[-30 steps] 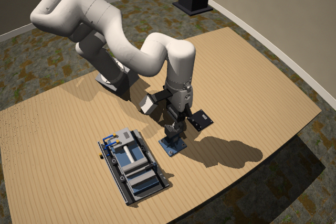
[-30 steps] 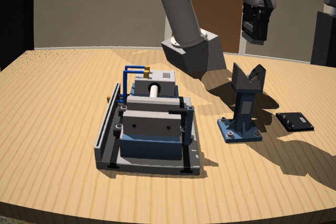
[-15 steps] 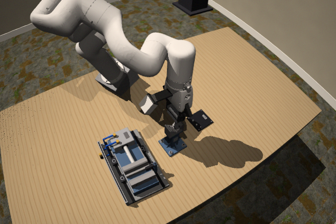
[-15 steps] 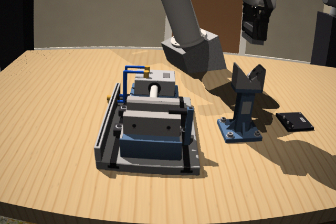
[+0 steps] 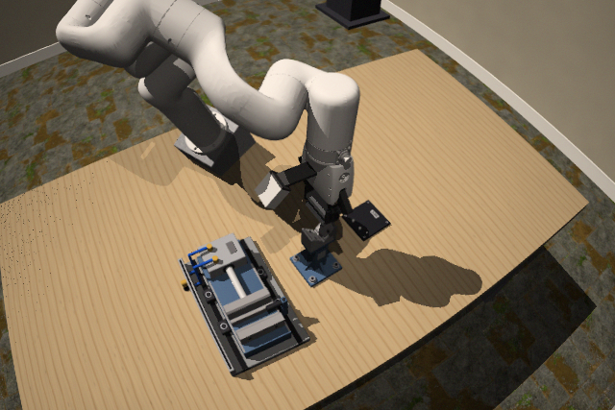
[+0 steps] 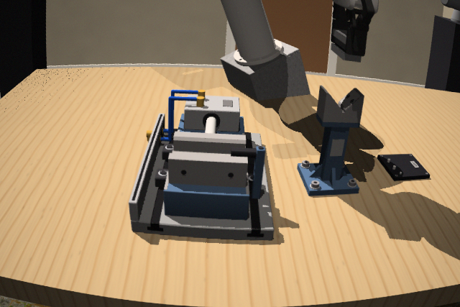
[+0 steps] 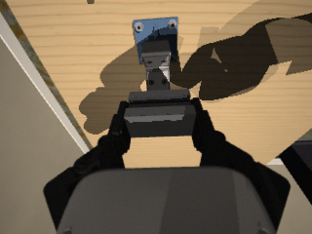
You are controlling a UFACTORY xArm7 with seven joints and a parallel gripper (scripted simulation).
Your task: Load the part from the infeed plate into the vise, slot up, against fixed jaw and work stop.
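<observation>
gripper [image 7: 158, 128] fingers are clamped on the dark block [image 7: 159, 119], pinching it by its two ends and holding it in the air above the v-block [image 6: 338, 110] on its blue base [image 6: 315, 187]. black infeed plate [image 6: 404, 166] lies bare just beside that stand. vise [image 6: 208, 164] sits open further along the wooden table [image 6: 74, 199], well apart from the block.

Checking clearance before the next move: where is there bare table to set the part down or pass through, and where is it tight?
Bare wood lies right of the infeed plate to the table edge, and left of the vise. It is tight between the vise and V-block, and between V-block and plate. The end effector, shut on the part, hangs above the V-block.
</observation>
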